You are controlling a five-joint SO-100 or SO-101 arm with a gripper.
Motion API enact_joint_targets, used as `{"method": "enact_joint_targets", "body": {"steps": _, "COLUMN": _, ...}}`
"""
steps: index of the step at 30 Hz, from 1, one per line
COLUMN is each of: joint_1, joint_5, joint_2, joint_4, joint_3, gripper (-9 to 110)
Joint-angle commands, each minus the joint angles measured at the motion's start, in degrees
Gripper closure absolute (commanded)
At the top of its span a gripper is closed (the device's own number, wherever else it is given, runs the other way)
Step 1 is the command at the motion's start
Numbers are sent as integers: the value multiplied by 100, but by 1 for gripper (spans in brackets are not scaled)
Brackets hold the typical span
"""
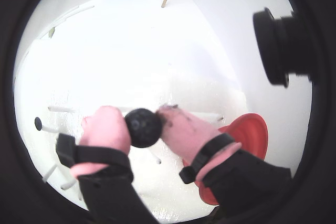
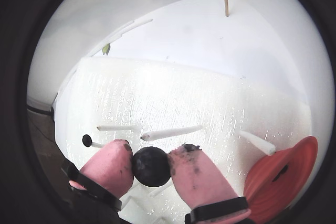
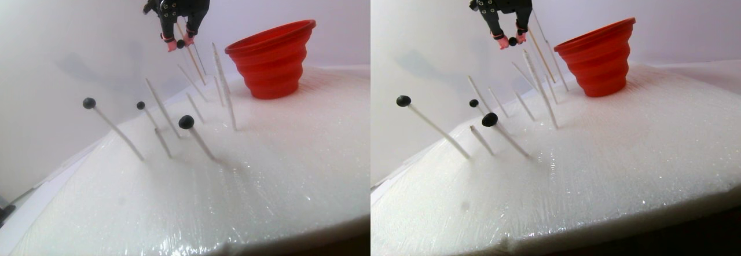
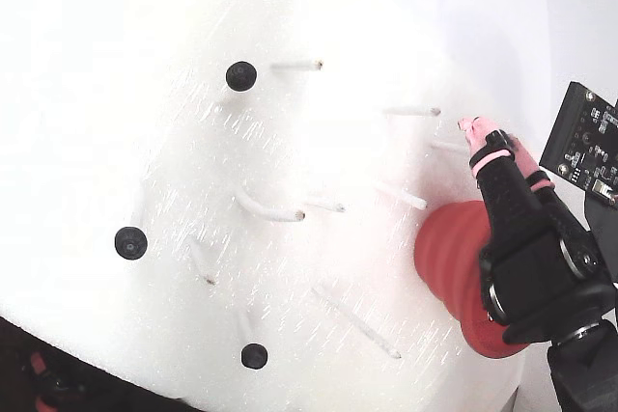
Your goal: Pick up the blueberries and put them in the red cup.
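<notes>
One blueberry (image 1: 143,127) sits pinched between the two pink-tipped fingers (image 1: 107,129) of the gripper (image 2: 151,166), jaws closed tight on either side of it, and both wrist views catch that grip from close up, dark smudges on the pink pads and all. In the stereo pair view the same berry (image 3: 180,44) is only a speck, but here you get the height: the gripper (image 3: 180,43) hangs high above the white foam mat (image 3: 278,169), above the tallest pegs and just left of the red cup (image 3: 271,59), about level with its rim. The cup stands upright, wide mouth up, at the back of the mat; the wrist views show only a slice of its flared rim (image 2: 286,177) at lower right. Three more blueberries perch on slanted white pegs (image 3: 161,108) at the left of the stereo view: one far left (image 3: 89,102), a small one further back (image 3: 140,105), one nearest the camera (image 3: 186,121). The fixed view looks down and spreads those three apart, top (image 4: 241,75), left (image 4: 130,242) and bottom (image 4: 254,356), but the held berry is hidden there behind the arm; only a pink fingertip (image 4: 475,126) pokes out just above the cup (image 4: 454,258). A wrist view shows a single perched berry (image 2: 86,140) beside the left finger.
</notes>
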Motion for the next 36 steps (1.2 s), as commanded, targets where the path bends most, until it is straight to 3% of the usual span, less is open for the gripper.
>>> {"method": "enact_joint_targets", "body": {"steps": 1, "joint_1": 70, "joint_5": 9, "joint_2": 721, "joint_4": 185, "joint_3": -53, "gripper": 90}}
{"method": "enact_joint_targets", "body": {"steps": 36, "joint_1": 1125, "joint_5": -202, "joint_2": 1898, "joint_4": 1591, "joint_3": 167, "gripper": 90}}
